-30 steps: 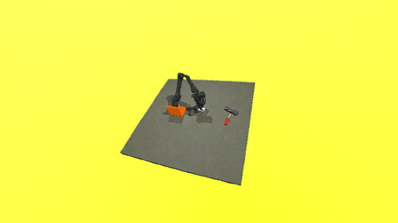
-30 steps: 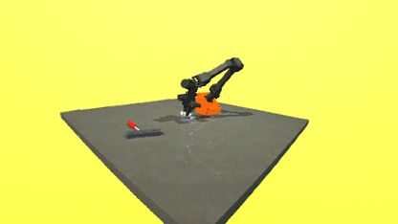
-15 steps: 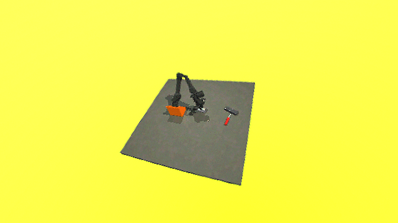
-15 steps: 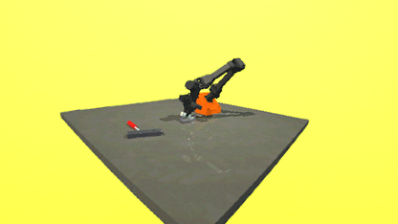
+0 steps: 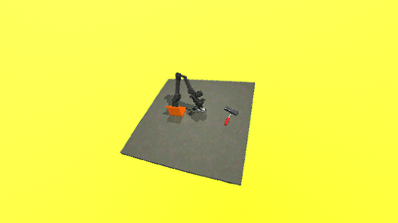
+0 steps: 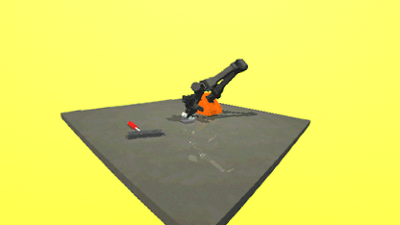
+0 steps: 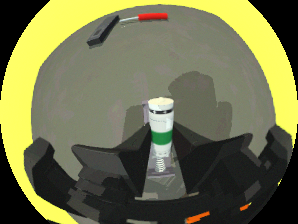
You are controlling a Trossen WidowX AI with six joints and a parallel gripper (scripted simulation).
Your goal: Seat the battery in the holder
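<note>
My gripper [image 5: 198, 110] [image 6: 185, 116] [image 7: 160, 124] is shut on the battery [image 7: 160, 119], a white cylinder with a green band. The battery stands between the fingers and points away from the wrist camera. The gripper hangs low, just over the dark mat [image 5: 187, 153] [image 6: 193, 190], close to the arm's orange base [image 5: 177, 111] [image 6: 210, 106]. A hammer [image 5: 231, 110] [image 6: 145, 134] [image 7: 103, 31], a dark grey bar with a red piece [image 5: 226, 121] [image 6: 133, 125] [image 7: 153, 16] at one end, lies flat on the mat well apart from the gripper. The holder's spring shows between the fingers, just below the battery.
The mat is a square slab on a plain yellow ground. Only the arm, its base, the holder and a hammer stand on it. The mat's edges fall off on all sides.
</note>
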